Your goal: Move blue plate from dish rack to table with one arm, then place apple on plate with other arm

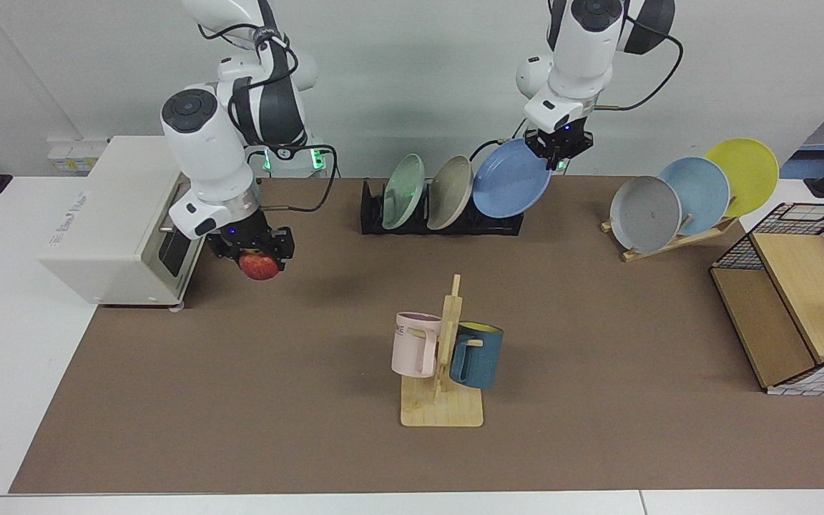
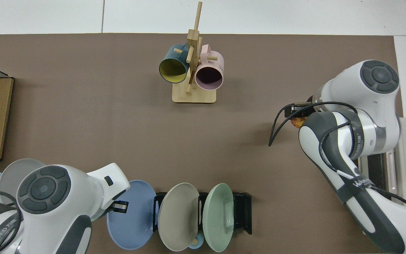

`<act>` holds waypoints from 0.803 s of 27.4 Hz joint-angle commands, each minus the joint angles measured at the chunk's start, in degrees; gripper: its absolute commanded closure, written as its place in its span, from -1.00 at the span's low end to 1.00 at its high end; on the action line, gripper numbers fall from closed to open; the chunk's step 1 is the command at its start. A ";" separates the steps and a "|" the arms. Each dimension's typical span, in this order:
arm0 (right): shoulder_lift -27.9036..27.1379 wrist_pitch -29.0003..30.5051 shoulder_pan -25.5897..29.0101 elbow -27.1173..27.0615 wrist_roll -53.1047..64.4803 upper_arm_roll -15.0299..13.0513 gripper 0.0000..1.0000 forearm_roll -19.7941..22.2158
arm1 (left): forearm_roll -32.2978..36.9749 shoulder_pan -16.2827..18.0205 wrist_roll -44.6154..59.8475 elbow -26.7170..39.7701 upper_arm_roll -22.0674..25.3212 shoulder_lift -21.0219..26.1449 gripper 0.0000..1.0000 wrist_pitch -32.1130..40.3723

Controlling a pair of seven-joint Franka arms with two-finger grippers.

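Overhead, the right arm's bulk hides most of the apple [image 2: 297, 122]. The left gripper [image 1: 558, 151], jaws clamped on the blue plate [image 1: 511, 188], holds it above the dish rack [image 1: 440, 220]. The right gripper [image 1: 253, 247] grips the apple clear of the table [image 1: 240, 400], beside a toaster oven [image 1: 122, 218] whose lettering is unreadable.

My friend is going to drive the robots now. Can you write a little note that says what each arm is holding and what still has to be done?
Left tool: shut on the blue plate's upper rim, plate lifted out of the dish rack, hanging above its end.
Right tool: shut on the apple, held in the air beside the toaster oven.
Done: plate is out of the rack, apple is picked up.
Left: set plate flat on the table, release it, then put apple on it.
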State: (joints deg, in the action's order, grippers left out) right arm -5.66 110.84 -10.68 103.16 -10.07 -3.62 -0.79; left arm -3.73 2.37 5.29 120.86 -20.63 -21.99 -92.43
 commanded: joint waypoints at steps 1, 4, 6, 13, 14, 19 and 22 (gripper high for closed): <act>1.53 -1.77 0.66 -0.77 -0.48 0.37 0.92 0.00 | -0.65 0.89 -0.19 -2.39 1.29 0.81 1.00 0.24; 1.53 -1.59 0.66 -0.77 -0.48 0.46 0.91 -0.26 | -3.46 0.71 -1.07 -2.39 3.66 2.56 1.00 -3.09; 1.53 -1.59 0.75 -0.77 -0.48 0.46 0.91 -0.26 | -5.92 0.71 -1.25 -2.39 4.20 3.26 1.00 -5.73; 1.53 -1.42 0.75 -0.68 -0.48 0.46 0.91 -0.26 | -7.86 0.80 -3.79 -2.39 5.34 7.65 1.00 -9.86; 1.53 -1.42 0.66 -0.60 -0.48 0.54 0.91 -0.26 | -9.17 0.80 -4.14 -2.39 5.43 8.62 1.00 -11.26; 1.44 -1.42 0.66 -0.42 -0.48 0.46 0.91 -0.17 | -17.17 1.15 -4.24 -2.39 5.78 14.07 1.00 -21.28; 1.35 -1.42 0.40 -0.33 -0.48 0.46 0.91 0.00 | -19.03 0.97 -4.24 -2.30 5.69 17.41 1.00 -25.50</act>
State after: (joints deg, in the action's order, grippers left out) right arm -4.35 110.02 -10.65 102.82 -10.07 -3.61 -0.79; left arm -18.92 2.79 2.12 119.50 -14.82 -9.76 -112.50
